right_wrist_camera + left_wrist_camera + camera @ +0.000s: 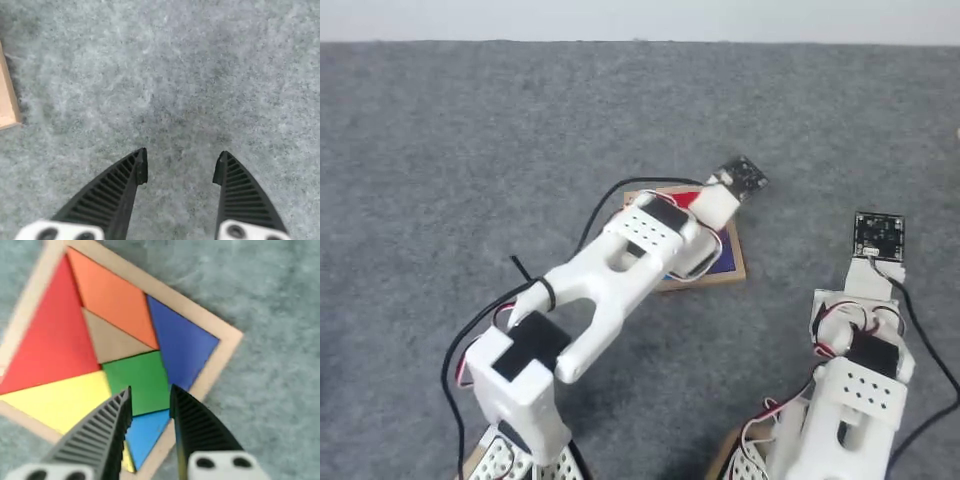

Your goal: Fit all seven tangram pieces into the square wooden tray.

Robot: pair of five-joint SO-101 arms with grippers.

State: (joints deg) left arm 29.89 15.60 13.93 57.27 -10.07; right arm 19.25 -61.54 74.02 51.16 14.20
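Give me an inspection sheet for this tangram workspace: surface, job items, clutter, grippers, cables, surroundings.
Surface: grey carpet covers the table.
Job's things: wooden tray holds seven pieces: red triangle, orange parallelogram, dark blue triangle, tan triangle, green square, yellow triangle, light blue triangle.
Clutter: nothing seen.
Grippers: left gripper over the green square, slightly open, empty; right gripper open over bare carpet.
Cables: black cable arcs along the left arm; red and white wires on the right arm.
Surroundings: pale strip beyond the carpet's far edge.
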